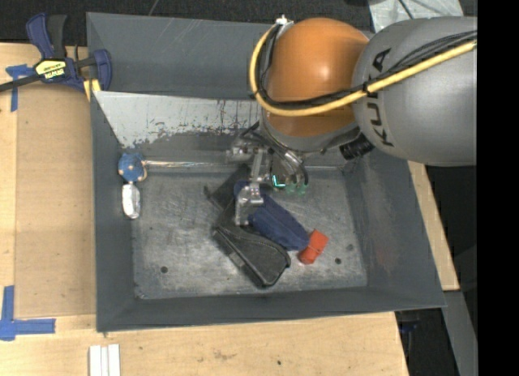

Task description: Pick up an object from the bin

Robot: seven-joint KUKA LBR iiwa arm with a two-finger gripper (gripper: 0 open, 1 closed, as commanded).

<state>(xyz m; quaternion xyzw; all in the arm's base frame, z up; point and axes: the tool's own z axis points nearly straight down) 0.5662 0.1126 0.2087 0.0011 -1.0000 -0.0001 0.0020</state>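
By the bin's (113,228) left wall you see a small blue round piece (130,165), a white piece (130,201) just beside it. Well apart, a flat black pad (253,257) lies beside an orange-red cap (312,246).

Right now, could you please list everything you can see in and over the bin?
bin: one, grey metal, under everything else
flat pouch-like thing: one, black, middle of the floor
soft oblong thing: one, dark blue, resting against the black one's upper edge
small cylinder: one, orange-red, at the blue thing's right end
small green thing: one, under the wrist, kind unclear
round-headed thing: one, blue, by the left wall
white piece: one, just below it
gripper: one, metal, over the blue oblong's left end
arm: one, grey, orange cover
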